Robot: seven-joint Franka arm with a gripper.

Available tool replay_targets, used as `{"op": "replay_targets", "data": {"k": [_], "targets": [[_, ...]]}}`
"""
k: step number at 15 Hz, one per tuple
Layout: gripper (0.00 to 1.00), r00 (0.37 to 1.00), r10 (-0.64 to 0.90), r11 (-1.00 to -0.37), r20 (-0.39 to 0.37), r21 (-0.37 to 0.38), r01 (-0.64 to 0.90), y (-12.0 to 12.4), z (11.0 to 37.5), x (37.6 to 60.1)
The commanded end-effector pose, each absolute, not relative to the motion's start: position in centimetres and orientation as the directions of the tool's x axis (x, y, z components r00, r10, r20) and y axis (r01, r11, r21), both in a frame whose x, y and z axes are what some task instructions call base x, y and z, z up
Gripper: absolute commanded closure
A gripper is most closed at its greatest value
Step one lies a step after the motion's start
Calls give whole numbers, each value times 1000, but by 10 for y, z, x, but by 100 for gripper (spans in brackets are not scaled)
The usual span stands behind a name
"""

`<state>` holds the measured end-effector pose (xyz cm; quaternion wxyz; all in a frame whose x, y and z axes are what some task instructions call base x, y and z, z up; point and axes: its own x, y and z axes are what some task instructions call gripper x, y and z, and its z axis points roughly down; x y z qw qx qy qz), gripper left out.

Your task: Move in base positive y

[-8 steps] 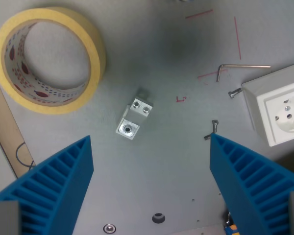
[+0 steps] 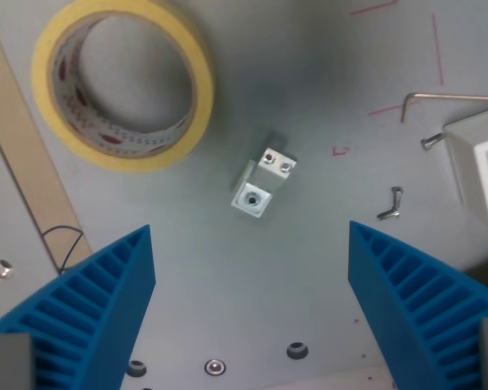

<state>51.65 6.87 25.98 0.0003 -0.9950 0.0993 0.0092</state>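
Observation:
My gripper (image 2: 250, 268) is open, its two blue ribbed fingers (image 2: 89, 317) standing wide apart at the bottom corners of the wrist view, with nothing between them. A small aluminium block (image 2: 262, 183) with screws lies on the grey table above the gap between the fingers. A roll of yellow tape (image 2: 124, 81) lies flat at the upper left.
A white socket box (image 2: 481, 166) is cut off at the wrist view's right edge. An Allen key (image 2: 439, 99) and two loose screws (image 2: 392, 205) lie near it. A wooden strip (image 2: 24, 154) runs along the left. Bolt holes (image 2: 297, 351) dot the table's lower part.
The whole scene has shifted to the wrist view's right and slightly up, so the camera has moved. The socket box is now partly out of frame. The fingers stay equally open.

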Motion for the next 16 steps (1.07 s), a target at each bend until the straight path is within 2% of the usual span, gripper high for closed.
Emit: {"op": "replay_targets", "data": {"k": [1, 16], "targets": [[0, 978, -209, -978, -12, 6, -209, 81, 262, 512], [0, 978, -209, -978, -12, 6, -209, 160, 261, 500]]}}
